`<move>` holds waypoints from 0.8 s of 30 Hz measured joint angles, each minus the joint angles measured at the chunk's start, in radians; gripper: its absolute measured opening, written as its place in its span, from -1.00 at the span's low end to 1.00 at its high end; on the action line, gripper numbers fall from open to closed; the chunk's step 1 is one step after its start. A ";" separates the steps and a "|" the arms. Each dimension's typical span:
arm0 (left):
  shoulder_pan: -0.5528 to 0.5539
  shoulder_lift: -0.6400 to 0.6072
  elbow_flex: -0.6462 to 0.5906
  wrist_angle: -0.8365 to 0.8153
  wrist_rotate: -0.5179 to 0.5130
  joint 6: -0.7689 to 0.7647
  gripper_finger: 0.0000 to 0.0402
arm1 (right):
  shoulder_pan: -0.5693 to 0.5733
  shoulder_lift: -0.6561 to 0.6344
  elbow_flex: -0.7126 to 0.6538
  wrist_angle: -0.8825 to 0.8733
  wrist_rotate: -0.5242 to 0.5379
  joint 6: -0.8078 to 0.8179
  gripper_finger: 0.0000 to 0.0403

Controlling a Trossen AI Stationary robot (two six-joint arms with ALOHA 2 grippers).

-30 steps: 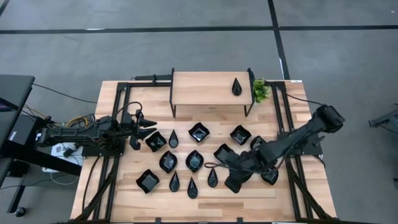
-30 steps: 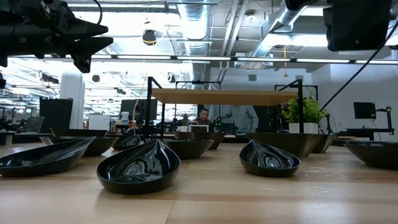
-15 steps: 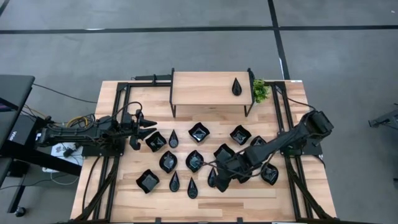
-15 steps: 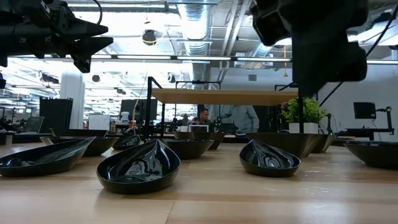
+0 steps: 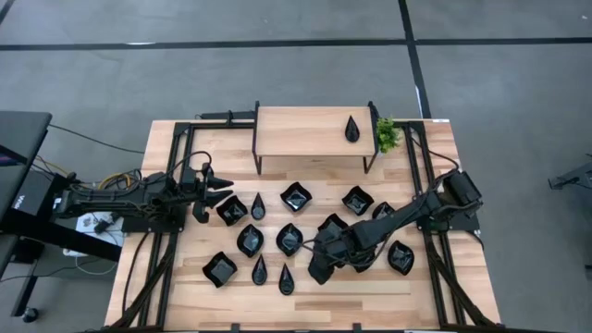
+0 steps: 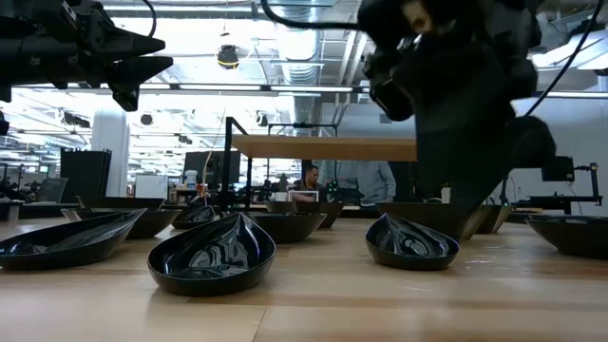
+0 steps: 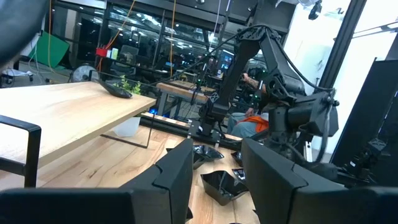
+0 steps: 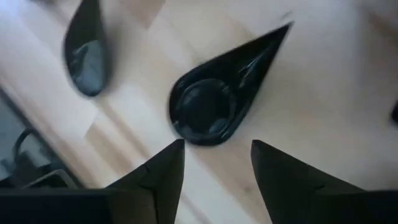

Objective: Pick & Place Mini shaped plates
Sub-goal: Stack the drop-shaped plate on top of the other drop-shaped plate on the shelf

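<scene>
Since the earlier frame the right arm has been reaching further across the table, from the right side toward the middle of the front rows, and its fingers have been opening. Now the right gripper point(image 5: 315, 269) is hanging low over a teardrop plate point(image 8: 214, 102) in the front row, with its two dark fingers point(image 8: 163, 177) standing wide apart on both sides of the plate's round end and holding nothing. From the high view this plate is mostly hiding under the gripper, so I cannot tell whether the fingers are touching it.

The left gripper point(image 5: 220, 190) is waiting above the left side of the table point(image 5: 435, 287), in the same place as before, with its fingers point(image 7: 180, 180) parted and nothing between them.

The other mini shaped plates point(image 5: 250, 240) are lying spread on the wooden table in front of the small raised shelf point(image 5: 305, 134): wavy squares, leaf shapes and teardrops, most of them apart from each other. One teardrop plate on the shelf point(image 5: 352, 129) is lying near its right end, just beside the small green plant point(image 5: 387, 135).

In the low view, people point(image 6: 309, 178) are showing far behind the table
</scene>
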 joint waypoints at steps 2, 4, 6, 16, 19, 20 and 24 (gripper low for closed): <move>0.000 0.000 0.000 0.000 0.000 0.000 -0.31 | -0.003 -0.001 0.001 0.004 0.024 0.004 -0.12; 0.000 0.000 0.000 0.000 0.000 0.000 -0.31 | -0.009 -0.003 0.001 0.001 0.055 0.007 -0.14; 0.000 0.000 0.000 0.000 0.000 0.000 -0.31 | -0.015 -0.002 0.001 0.001 0.063 0.008 -0.16; 0.000 0.000 0.000 0.000 0.000 0.000 -0.31 | -0.025 0.047 0.000 0.012 0.056 0.008 -0.21; 0.000 0.000 0.000 0.000 0.000 0.000 -0.31 | -0.027 0.047 0.000 -0.001 0.064 0.007 -0.24; 0.000 0.000 0.000 0.000 0.000 0.000 -0.31 | -0.027 0.047 0.000 -0.009 0.066 0.008 -0.25; 0.000 0.000 0.000 0.000 0.000 0.000 -0.31 | -0.032 0.063 0.000 -0.012 0.067 0.008 -0.31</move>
